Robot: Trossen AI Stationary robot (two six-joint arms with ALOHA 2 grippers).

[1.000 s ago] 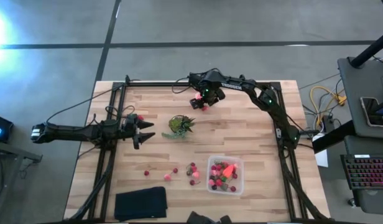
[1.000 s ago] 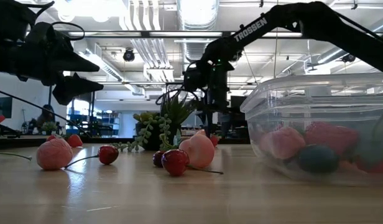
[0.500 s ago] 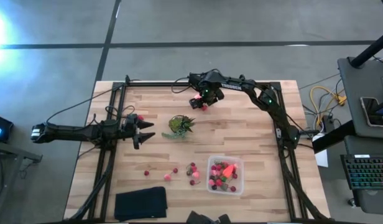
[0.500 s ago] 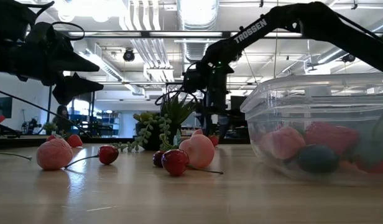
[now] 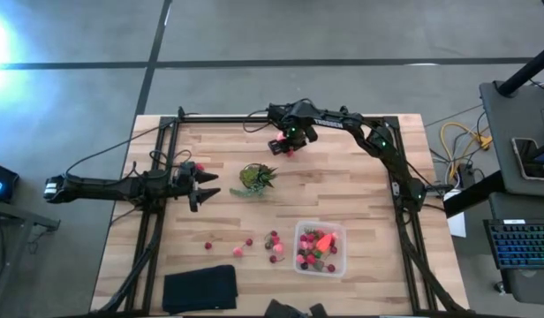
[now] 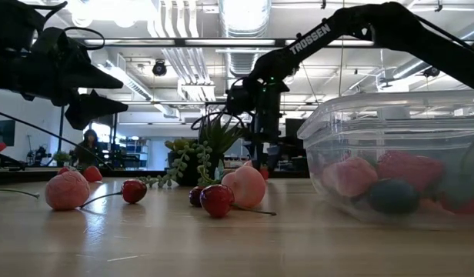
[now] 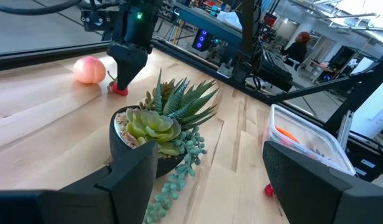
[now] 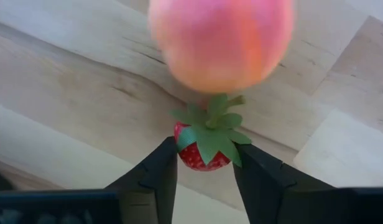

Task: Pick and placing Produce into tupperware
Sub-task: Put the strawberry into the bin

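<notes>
At mid-left of the high view my left gripper (image 5: 204,187) hovers over the table (image 5: 360,185), fingers spread wide and empty. At upper centre my right gripper (image 5: 288,148) is closed onto a strawberry (image 8: 206,147), pinched between both fingers, just beside a peach (image 8: 221,41). My right arm reads "TROSSEN". The tupperware (image 5: 321,250), lower right, holds produce; loose berries (image 5: 274,240) lie left of it.
</notes>
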